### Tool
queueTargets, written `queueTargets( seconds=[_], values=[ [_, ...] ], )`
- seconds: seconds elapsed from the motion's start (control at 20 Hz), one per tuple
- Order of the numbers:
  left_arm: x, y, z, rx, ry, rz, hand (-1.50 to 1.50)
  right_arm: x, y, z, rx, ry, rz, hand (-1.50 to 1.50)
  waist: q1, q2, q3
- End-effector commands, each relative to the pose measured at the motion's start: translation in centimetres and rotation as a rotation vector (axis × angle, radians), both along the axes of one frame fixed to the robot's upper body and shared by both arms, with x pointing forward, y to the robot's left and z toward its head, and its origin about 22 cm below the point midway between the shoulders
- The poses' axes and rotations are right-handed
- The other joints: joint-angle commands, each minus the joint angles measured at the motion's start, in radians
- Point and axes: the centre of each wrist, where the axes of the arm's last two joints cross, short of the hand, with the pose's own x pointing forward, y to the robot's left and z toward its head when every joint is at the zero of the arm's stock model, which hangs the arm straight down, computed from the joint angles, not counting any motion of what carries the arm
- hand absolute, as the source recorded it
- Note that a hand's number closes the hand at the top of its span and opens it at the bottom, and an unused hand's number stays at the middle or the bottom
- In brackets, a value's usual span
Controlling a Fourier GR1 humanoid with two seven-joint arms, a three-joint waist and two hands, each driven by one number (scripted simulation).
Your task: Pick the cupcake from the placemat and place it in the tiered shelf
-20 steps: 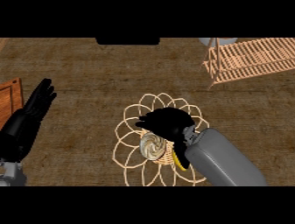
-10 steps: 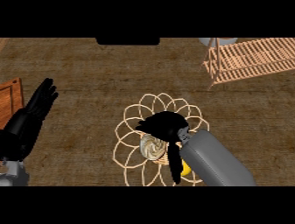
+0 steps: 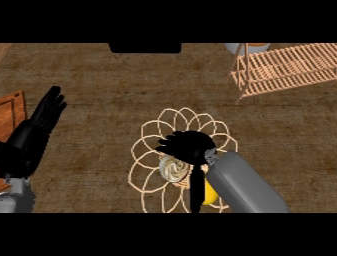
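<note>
Cream-frosted cupcake (image 3: 173,167) on the placemat (image 3: 147,165) looks light and squashy — your right hand (image 3: 189,146) is curled over it, so hold the wrapper, not the frosting — left hand (image 3: 31,136) rests open.

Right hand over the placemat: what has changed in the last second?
The right hand has drawn slightly back toward the robot and sits over the cupcake on the placemat, fingers curled; whether it grips the cupcake can't be told. The cupcake hasn't left the placemat. The left hand, open at the left, and the tiered shelf are unchanged.
</note>
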Motion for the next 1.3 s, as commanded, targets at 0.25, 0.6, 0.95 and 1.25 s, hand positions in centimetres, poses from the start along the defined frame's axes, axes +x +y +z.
queueTargets(
  seconds=[0.25,0.6,0.95,1.25],
  values=[
    [0.4,-0.1,-1.1,0.015,0.004,-0.005,0.00,0.9,-1.1,-3.7,0.112,-0.177,0.004,1.50,0.009,0.021,0.004],
    [0.0,-2.1,1.0,-0.002,0.006,-0.008,0.00,1.9,-0.8,-2.5,0.228,-0.301,0.007,1.50,0.006,0.017,0.005],
    [-1.5,0.1,0.0,0.003,0.019,0.025,0.00,1.3,-3.7,0.8,0.432,-0.362,-0.302,1.50,-0.027,0.006,0.004],
    [-2.4,2.2,-0.5,0.010,0.034,0.097,0.00,-0.7,-9.0,1.5,0.477,-0.480,-0.848,1.50,-0.089,-0.013,0.002]
  ],
)
